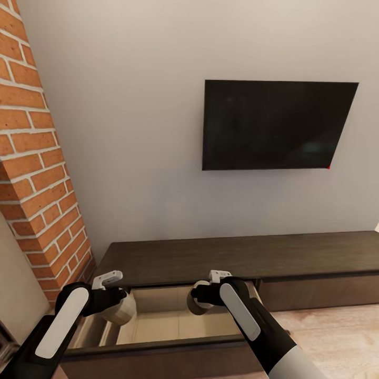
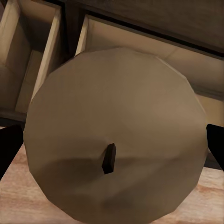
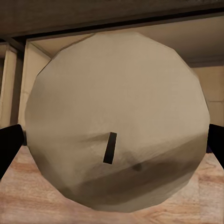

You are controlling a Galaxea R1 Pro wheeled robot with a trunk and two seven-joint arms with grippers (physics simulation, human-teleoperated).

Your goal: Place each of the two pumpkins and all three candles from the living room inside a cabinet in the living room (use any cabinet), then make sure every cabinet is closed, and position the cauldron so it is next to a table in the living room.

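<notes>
Two candles, left candle (image 1: 118, 310) clamped in left gripper (image 1: 117, 295), right candle (image 1: 200, 300) in right gripper (image 1: 210, 295), above open cabinet (image 1: 237, 258) drawer (image 1: 173, 326). Risk: clipping drawer rim, rolling on release.

A pale grey wall (image 1: 131, 131) runs behind everything, evenly lit. A flat black television (image 1: 276, 125) hangs on it, tilted in the head view, with a tiny red dot at its lower right corner. To the left stands a red brick column (image 1: 37, 173) with pale mortar. The floor (image 1: 337, 337) is light wood planking, seen at the lower right.
</notes>
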